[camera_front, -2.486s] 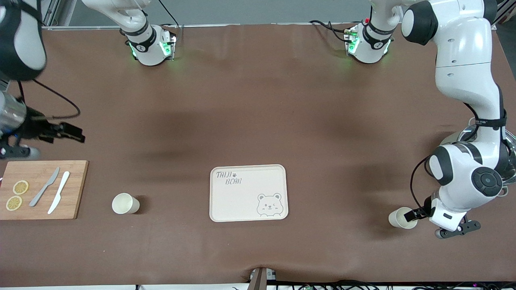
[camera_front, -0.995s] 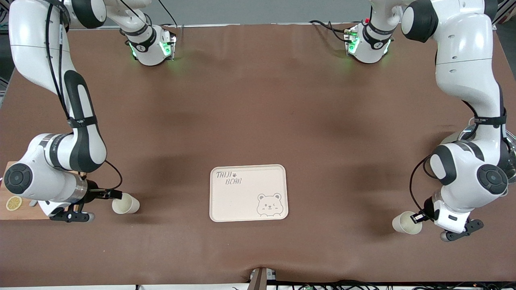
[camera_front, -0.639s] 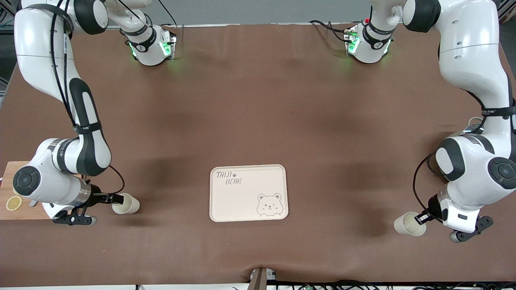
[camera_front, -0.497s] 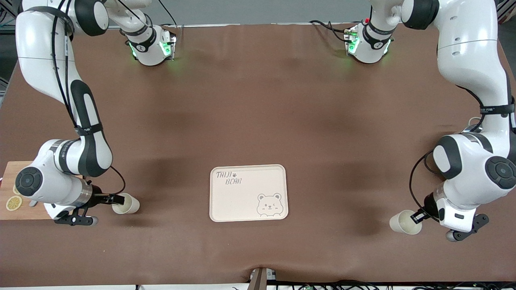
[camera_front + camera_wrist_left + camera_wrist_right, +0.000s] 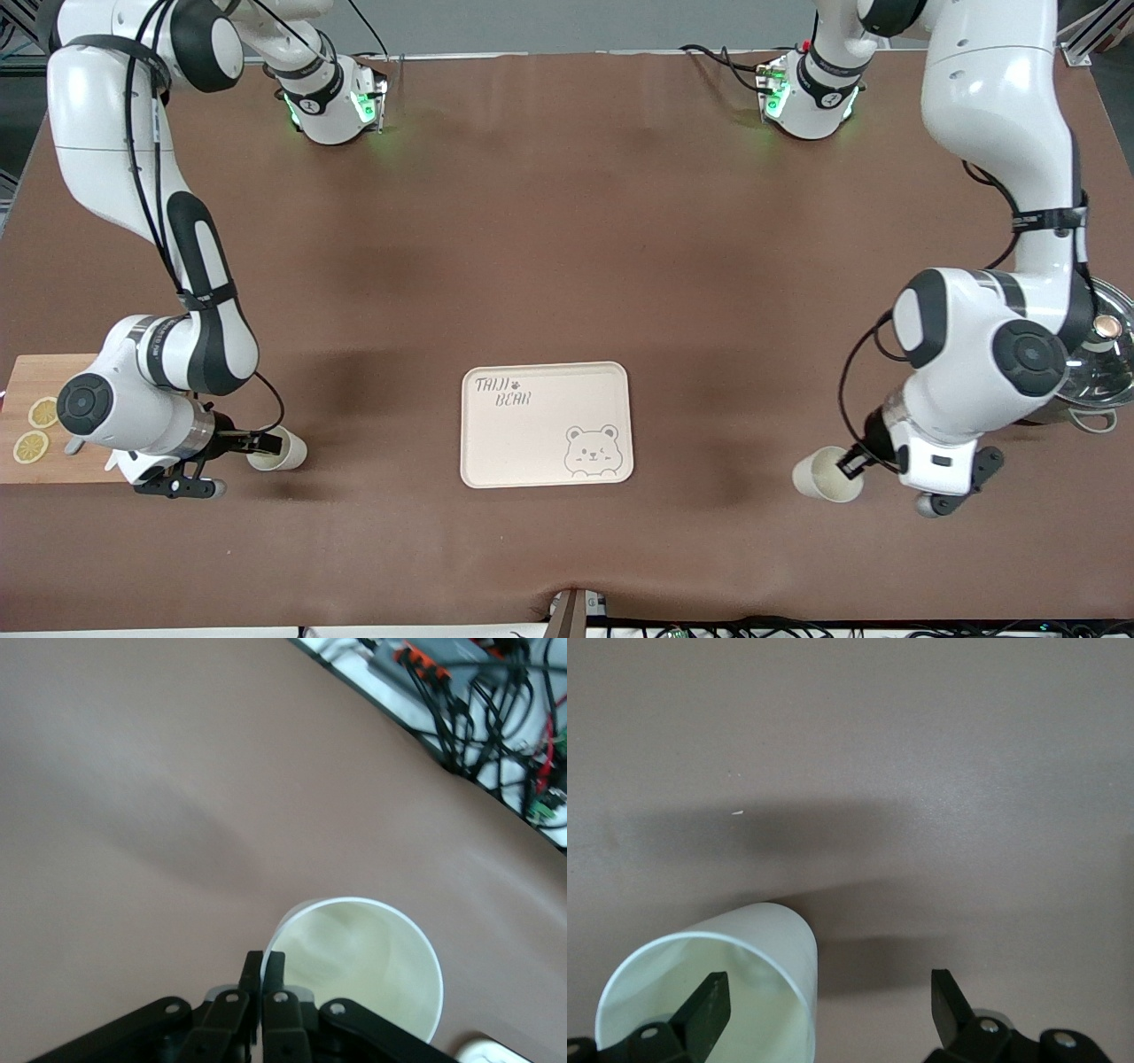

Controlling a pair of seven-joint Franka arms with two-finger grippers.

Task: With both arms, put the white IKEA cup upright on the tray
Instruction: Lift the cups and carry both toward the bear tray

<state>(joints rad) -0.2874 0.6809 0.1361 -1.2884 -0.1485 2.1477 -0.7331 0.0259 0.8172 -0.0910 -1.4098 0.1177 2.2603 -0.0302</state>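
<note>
Two white cups, smooth-walled and slightly tapered, with pale cream insides and nothing in them. The first cup (image 5: 826, 474) is pinched at its rim by the left tool (image 5: 856, 461), whose fingers (image 5: 263, 979) are drawn narrow on the wall, one inside and one outside; it is carried over the bare worktop (image 5: 567, 266) toward the left arm's end, well apart from the tray (image 5: 547, 424). The second cup (image 5: 276, 449) lies tipped on the worktop toward the right arm's end, near the cutting board (image 5: 27, 461); its mouth faces the right tool (image 5: 257, 440). That tool stands wide, one finger (image 5: 709, 1005) inside the mouth and the other outside, neither pressed to the wall. The tray is a cream rectangle with rounded corners and a raised rim, printed in grey with "TAIJI BEAR" and a bear face; it holds nothing and sits between the two cups. The worktop is covered in a matt brown sheet with faint wrinkles. The wooden cutting board, partly hidden by the right arm, carries two lemon slices (image 5: 37, 430). A glass pot lid (image 5: 1101, 350) with a metal knob shows at the worktop's edge under the left arm.
</note>
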